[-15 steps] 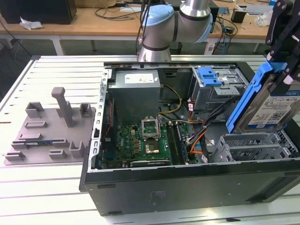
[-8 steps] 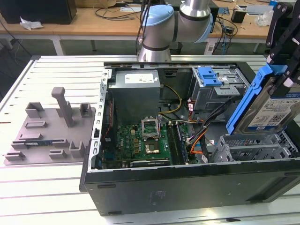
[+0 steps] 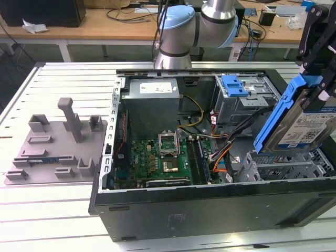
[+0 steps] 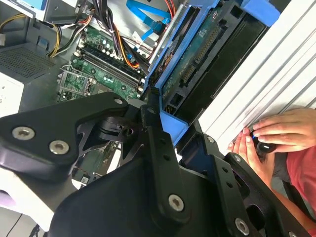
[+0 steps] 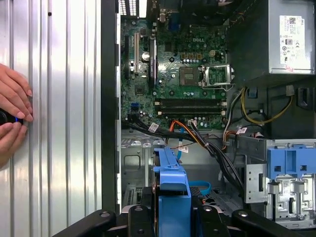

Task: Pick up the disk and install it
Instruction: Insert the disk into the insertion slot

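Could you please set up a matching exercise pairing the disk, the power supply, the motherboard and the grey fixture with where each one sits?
Things:
1. disk
2. power supply
3. motherboard
4. grey fixture

Places:
A. flat on the floor of the open case
B. on the slatted table, at the exterior view's left of the case
C. gripped by the hand, tilted above the drive cage
D. inside the case, at its far side

Pairs: 1-C; 2-D; 3-A; 4-B

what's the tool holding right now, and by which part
The tool holds the disk by its upper end, clamped across the blue bracket, with the disk tilted above the open computer case.
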`<state>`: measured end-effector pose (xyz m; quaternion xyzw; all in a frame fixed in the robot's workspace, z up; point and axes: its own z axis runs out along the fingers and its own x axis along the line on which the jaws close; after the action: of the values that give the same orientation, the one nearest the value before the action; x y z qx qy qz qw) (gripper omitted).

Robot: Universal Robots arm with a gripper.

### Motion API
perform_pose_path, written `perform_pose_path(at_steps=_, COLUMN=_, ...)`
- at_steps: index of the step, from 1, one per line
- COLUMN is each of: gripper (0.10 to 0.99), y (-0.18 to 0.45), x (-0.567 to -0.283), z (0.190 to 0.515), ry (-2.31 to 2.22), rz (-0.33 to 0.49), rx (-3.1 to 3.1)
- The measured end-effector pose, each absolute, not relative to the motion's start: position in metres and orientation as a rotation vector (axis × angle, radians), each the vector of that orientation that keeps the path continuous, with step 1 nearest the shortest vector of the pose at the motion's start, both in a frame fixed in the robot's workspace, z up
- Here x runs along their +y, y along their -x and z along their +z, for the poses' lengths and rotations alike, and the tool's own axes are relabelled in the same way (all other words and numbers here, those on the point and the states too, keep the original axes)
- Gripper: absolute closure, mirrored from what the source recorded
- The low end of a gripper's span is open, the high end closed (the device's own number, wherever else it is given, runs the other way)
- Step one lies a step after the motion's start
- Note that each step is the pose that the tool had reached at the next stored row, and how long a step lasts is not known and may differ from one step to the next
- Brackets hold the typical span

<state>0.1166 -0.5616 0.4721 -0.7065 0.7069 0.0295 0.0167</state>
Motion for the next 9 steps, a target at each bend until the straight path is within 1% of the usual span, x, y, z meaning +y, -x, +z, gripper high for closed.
perform_pose_path(at_steps=9, gripper=0.718, y=-0.1166, x=-0.5617, z=0.4688, ry=2.196, rz=0.092, rx=2.197)
